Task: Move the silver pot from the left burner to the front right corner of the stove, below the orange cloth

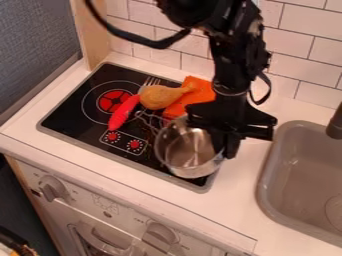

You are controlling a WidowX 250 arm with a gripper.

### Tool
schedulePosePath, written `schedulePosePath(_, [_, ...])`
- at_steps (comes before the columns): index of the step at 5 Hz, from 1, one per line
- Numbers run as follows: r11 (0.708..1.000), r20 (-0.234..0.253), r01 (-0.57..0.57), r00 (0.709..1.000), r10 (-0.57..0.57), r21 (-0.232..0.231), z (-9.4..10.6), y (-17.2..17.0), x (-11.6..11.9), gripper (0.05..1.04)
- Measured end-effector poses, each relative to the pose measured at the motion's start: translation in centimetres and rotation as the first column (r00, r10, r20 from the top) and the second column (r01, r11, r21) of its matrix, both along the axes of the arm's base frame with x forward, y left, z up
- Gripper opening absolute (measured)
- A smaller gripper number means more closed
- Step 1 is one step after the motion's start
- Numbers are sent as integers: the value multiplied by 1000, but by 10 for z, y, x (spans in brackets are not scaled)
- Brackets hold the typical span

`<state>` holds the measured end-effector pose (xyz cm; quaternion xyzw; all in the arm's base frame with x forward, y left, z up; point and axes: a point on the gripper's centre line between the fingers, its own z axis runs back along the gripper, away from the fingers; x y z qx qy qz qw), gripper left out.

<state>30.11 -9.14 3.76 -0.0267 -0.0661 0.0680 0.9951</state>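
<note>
The black gripper [224,145] hangs at the right side of a shiny metal pot [189,152], down at its rim and overlapping it. Whether it touches or grips the rim I cannot tell. The pot stands at the right front of the black stove top [80,107]. Behind and left of the pot lie a brown toy drumstick [159,97], a fork with a red handle [123,113] and an orange object [198,89], partly covered by the drumstick and the arm. Thin wire loops [148,120] show between the fork and the pot.
A grey sink [267,185] is set into the white counter [234,200] at the right, with a dark faucet [335,125] at its edge. White tiles [300,55] rise behind. Knobs [52,189] stick out of the oven front below, and a wooden post [93,30] stands at the left rear.
</note>
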Motion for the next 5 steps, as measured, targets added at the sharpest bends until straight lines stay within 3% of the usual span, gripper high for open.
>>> schedulePosePath(1, [1000, 9, -16, 1000, 16, -23, 5, 2, 7, 297])
schedulePosePath(2, [1000, 17, 4, 1000, -4, -21, 16, 1, 4, 587])
schedulePosePath(3, [999, 68, 37, 997, -34, -34, 48, -1, 3, 884])
schedulePosePath(4, [997, 65, 62, 996, -58, -49, 67, 7, 4, 1012])
schedulePosePath(5, [997, 46, 63, 997, -61, -44, 70, 19, 4, 1007])
